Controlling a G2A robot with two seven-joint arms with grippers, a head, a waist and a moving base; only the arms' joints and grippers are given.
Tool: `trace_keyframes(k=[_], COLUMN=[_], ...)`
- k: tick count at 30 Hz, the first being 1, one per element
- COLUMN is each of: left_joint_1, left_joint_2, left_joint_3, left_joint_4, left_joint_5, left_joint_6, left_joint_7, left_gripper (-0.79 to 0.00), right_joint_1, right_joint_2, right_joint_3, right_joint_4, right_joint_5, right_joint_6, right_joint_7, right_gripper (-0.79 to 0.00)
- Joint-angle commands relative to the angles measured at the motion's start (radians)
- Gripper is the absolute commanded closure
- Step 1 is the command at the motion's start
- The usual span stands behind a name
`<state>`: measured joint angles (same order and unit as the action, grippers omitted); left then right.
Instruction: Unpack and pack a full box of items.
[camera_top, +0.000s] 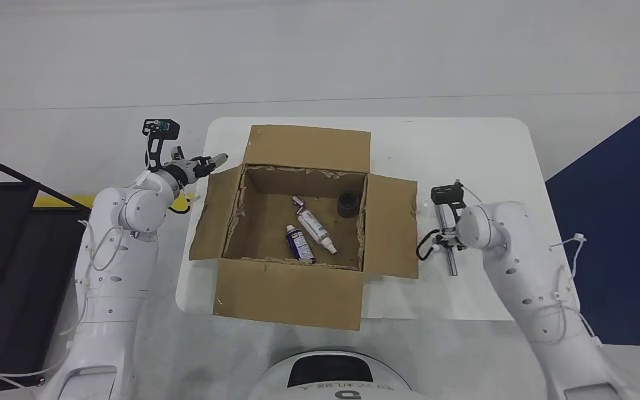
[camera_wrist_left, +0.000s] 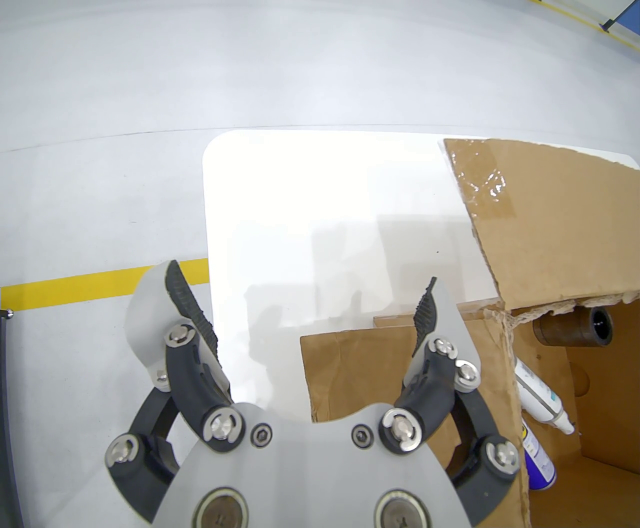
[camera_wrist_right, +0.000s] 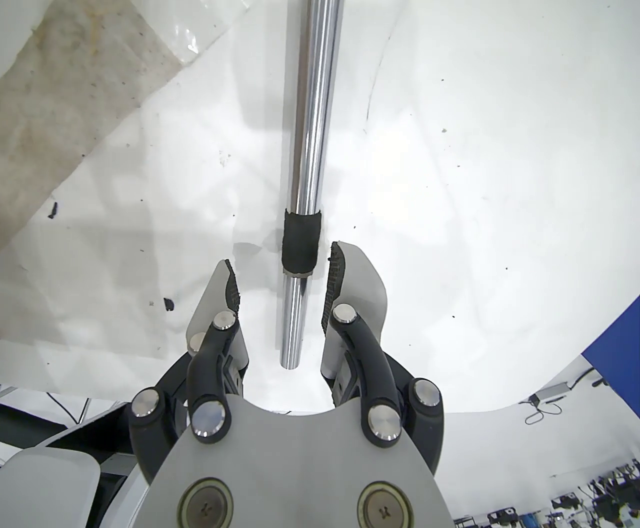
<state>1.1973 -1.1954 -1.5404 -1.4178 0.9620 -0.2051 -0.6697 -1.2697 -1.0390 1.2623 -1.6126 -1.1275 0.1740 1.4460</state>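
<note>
Box: cardboard box (camera_top: 306, 147) sits mid-table (camera_top: 470, 150) with all four flaps folded outward.
Inside the box: a white tube (camera_top: 315, 228) and a blue can (camera_top: 298, 243) lie side by side on the floor. A dark pipe fitting (camera_top: 348, 205) lies near the far right corner.
Outside the box: a metal rod (camera_wrist_right: 310, 125) lies flat on the table, just beside the right flap.
Right gripper (camera_wrist_right: 283, 256): released, low over the table. Its fingers straddle the rod's near end at its black band (camera_wrist_right: 300, 242). One pad is very close to the band; a gap shows on the other side.
Left gripper (camera_wrist_left: 302, 274): spread wide, holding nothing, off the box's left flap over the table edge.
Progress (judgement): one item out, three in. The frames do not show whether this is the unpacking or the packing half. If unpacking, about a quarter is done and all of the repacking remains. If packing, only the rod is left to load.
</note>
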Motion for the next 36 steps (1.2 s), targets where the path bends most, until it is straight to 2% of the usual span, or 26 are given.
trace_keyframes(k=[1, 10, 15, 17, 36], left_joint_1=[0.000, 0.000, 0.000, 0.000, 0.000], left_joint_2=[0.000, 0.000, 0.000, 0.000, 0.000], left_joint_3=[0.000, 0.000, 0.000, 0.000, 0.000], left_joint_4=[0.000, 0.000, 0.000, 0.000, 0.000], left_joint_5=[0.000, 0.000, 0.000, 0.000, 0.000], left_joint_6=[0.000, 0.000, 0.000, 0.000, 0.000], left_joint_7=[0.000, 0.000, 0.000, 0.000, 0.000], left_gripper=[-0.785, -0.785, -0.785, -0.785, -0.785], right_joint_1=[0.009, 0.050, 0.066, 0.069, -0.036], right_joint_2=[-0.002, -0.012, -0.015, -0.015, 0.013], right_joint_3=[-0.005, -0.025, -0.023, -0.018, 0.187], right_joint_4=[0.014, 0.096, 0.129, 0.138, 0.047], right_joint_5=[0.003, 0.024, 0.037, 0.038, 0.057], right_joint_6=[-0.001, -0.001, 0.000, 0.001, 0.038], right_joint_7=[-0.002, 0.002, -0.003, -0.005, -0.055], right_gripper=[-0.360, -0.289, -0.148, 0.000, 0.000])
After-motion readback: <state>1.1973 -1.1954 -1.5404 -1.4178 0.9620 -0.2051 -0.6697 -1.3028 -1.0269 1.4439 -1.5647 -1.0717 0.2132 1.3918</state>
